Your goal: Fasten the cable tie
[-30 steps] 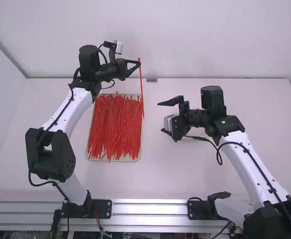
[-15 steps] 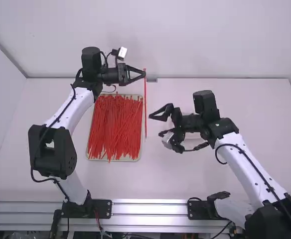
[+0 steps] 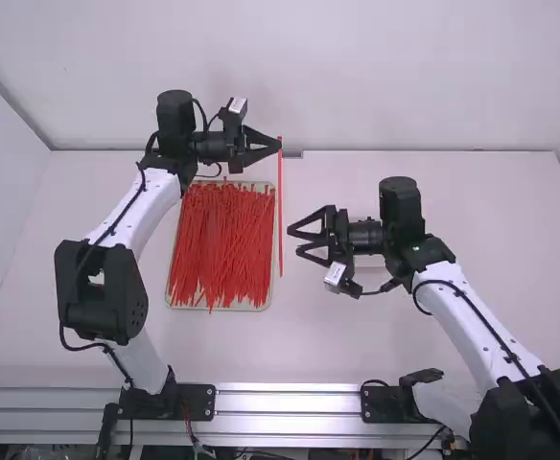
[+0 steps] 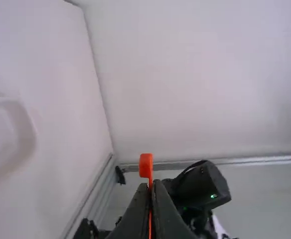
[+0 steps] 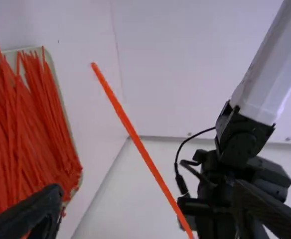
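red cable tie [image 3: 280, 206] stays pinched in left gripper [image 3: 277, 146] as spread right gripper [image 3: 293, 238] nears.

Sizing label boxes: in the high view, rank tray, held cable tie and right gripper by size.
1. tray
2. held cable tie: about as long, far thinner; raised nearer the camera, so unsure
3. right gripper

So the white worktop [image 3: 433, 182] is carrying a shallow beige tray [image 3: 178, 299] over on its left half, and a fat pile of spare red cable ties [image 3: 221, 240] is lying in it, mostly running lengthwise, with a few ends poking past the far rim. A small grey bracket [image 3: 292, 153] is sitting at the back edge where the plain white wall [image 3: 405, 67] is rising. An aluminium rail [image 3: 280, 398] is running along the front.
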Controlling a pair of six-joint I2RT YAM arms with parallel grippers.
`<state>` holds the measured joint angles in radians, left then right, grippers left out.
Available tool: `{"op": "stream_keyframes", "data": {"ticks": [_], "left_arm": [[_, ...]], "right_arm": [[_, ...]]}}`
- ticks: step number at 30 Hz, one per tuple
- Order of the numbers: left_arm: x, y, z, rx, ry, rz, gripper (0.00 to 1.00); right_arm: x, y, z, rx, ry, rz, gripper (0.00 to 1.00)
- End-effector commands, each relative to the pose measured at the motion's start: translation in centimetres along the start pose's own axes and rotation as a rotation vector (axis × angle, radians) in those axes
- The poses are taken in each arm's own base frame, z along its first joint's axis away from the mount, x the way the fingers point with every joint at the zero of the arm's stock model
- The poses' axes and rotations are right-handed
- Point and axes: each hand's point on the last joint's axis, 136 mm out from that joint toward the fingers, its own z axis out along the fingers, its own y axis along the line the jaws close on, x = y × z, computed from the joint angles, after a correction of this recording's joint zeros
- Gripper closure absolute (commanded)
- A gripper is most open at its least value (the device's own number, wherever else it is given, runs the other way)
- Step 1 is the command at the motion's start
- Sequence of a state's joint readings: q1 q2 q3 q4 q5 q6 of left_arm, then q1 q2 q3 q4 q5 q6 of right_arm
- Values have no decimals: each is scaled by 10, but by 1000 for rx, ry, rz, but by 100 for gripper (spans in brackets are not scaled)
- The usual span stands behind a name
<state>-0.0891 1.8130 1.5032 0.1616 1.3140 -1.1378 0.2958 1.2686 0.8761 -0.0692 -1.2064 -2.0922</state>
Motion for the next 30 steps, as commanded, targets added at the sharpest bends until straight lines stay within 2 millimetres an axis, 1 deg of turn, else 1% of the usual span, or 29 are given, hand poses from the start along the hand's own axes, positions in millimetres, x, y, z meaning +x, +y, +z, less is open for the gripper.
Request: {"op": "stream_keyframes", "data": {"ticks": [1, 3, 5, 6, 7, 8, 9, 10, 12, 15, 16, 20, 23, 27, 30], "left_arm": [[2, 2, 4, -2, 3, -65, 98], [2, 2, 8, -6, -1, -63, 98], [4, 1, 12, -5, 7, -63, 98], [5, 1, 12, -5, 9, -63, 98], [4, 1, 12, -5, 6, -61, 98], [4, 1, 12, -4, 6, -58, 98], [4, 1, 12, -4, 7, -56, 98], [4, 1, 12, -5, 6, -56, 98], [4, 1, 12, -5, 7, -57, 98], [7, 2, 14, -4, 16, -62, 98], [10, 2, 18, -3, 27, -55, 98], [20, 3, 30, -2, 56, -44, 98], [23, 2, 34, 0, 65, -27, 98], [16, 5, 31, -11, 35, -26, 98], [15, 5, 29, -12, 31, -30, 98]], "right_arm": [[-12, 0, 1, 38, -67, -3, 26], [-14, 0, 4, 44, -74, -23, 30], [-15, 2, 6, 46, -75, -40, 31], [-16, 3, 7, 47, -76, -48, 33], [-16, 4, 8, 47, -75, -52, 38], [-15, 4, 7, 47, -73, -53, 41], [-15, 4, 7, 47, -71, -52, 41], [-14, 4, 6, 47, -70, -49, 49], [-14, 4, 4, 52, -70, -47, 53], [-11, 4, 1, 52, -59, -45, 55], [-10, 4, 1, 52, -57, -46, 59], [-11, 5, 2, 51, -61, -46, 61], [-10, 5, 1, 51, -55, -44, 63], [-10, 5, 1, 51, -57, -42, 63], [-11, 5, 1, 51, -58, -41, 66]]}}
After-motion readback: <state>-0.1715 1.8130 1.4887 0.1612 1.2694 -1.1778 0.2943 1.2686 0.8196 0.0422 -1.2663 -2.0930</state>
